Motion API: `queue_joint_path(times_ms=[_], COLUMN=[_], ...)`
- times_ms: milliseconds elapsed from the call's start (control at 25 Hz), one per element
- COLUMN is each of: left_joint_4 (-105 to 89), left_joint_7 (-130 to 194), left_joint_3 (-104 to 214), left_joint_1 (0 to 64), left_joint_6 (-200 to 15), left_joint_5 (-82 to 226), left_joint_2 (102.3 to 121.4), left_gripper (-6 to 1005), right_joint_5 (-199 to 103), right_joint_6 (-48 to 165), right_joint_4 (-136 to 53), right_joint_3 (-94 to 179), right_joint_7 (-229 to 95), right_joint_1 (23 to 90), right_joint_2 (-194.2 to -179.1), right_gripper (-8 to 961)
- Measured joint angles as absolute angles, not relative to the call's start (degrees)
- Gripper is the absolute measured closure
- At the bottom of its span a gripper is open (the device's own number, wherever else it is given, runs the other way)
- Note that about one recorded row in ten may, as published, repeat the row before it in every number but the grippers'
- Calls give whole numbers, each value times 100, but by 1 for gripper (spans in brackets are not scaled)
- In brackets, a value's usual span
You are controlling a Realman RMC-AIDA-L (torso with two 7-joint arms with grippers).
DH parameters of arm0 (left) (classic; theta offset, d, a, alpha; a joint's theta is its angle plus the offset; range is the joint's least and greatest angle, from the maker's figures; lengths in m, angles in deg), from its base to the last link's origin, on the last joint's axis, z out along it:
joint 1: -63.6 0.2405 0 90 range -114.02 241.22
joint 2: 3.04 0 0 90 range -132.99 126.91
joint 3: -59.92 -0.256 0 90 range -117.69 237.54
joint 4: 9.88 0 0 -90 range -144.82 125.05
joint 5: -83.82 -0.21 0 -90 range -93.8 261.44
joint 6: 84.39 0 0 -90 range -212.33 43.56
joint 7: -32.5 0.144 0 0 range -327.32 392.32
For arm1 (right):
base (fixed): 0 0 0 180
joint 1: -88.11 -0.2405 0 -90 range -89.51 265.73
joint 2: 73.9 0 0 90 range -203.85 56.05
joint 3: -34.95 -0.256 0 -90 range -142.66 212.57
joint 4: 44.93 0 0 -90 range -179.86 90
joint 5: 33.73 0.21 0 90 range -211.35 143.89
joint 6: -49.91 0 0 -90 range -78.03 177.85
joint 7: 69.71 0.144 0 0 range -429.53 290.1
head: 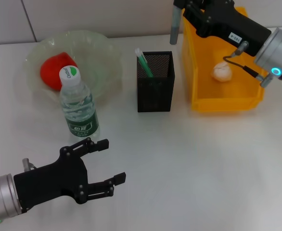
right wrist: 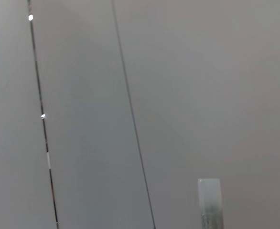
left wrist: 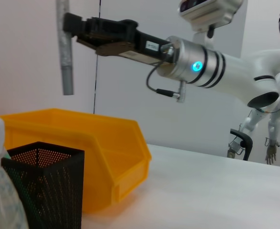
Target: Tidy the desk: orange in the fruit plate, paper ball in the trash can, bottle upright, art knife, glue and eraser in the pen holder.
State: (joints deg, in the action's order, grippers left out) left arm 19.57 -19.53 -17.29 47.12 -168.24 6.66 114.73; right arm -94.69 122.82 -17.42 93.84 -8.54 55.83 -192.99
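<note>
My right gripper [head: 180,6] is shut on a slim grey stick [head: 174,25], which hangs upright above the gap between the black mesh pen holder [head: 154,86] and the yellow bin [head: 198,72]. The stick also shows in the left wrist view [left wrist: 65,52] and the right wrist view [right wrist: 210,202]. A green and white stick [head: 144,62] stands in the holder. The paper ball [head: 222,71] lies in the bin. A red-orange fruit [head: 54,70] lies in the translucent plate [head: 102,53]. The bottle [head: 77,106] stands upright. My left gripper [head: 113,161] is open and empty, in front of the bottle. No eraser shows.
The white desk [head: 198,159] runs to a wall at the back. In the left wrist view the pen holder [left wrist: 44,186] and the yellow bin [left wrist: 106,157] stand side by side, under the right arm [left wrist: 202,64].
</note>
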Motion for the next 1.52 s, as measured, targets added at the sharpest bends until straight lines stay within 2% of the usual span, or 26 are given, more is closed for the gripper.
queue_joint_path(times_ms=[360,680,1480,1520], left_joint_4=[1963,1928,1911,1911], left_joint_7=[-1861,-1856,-1915,-1915], left_joint_3=[-1732,-1681,-1671,-1671], left_joint_1=[4741,4709,4620,4620], left_joint_6=[-16831,-16774,-16594,-16594], left_joint_5=[666,666,680,680], left_joint_2=[11489,11491,11511,11511], left_gripper=[133,133,133,133], right_joint_5=[-9339,-9346,-9355,-9355], right_joint_6=[11612,11203,11154,11154], right_joint_4=[-2495,-2787,-2817,-2817], right_joint_3=[9433,9524,9913,9913], right_joint_7=[-862,-1126,-1493,-1493], right_joint_1=[4957,4715,5019,5019], right_joint_2=[-19329,-19349,-19360,-19360], right_gripper=[819,815,805,777])
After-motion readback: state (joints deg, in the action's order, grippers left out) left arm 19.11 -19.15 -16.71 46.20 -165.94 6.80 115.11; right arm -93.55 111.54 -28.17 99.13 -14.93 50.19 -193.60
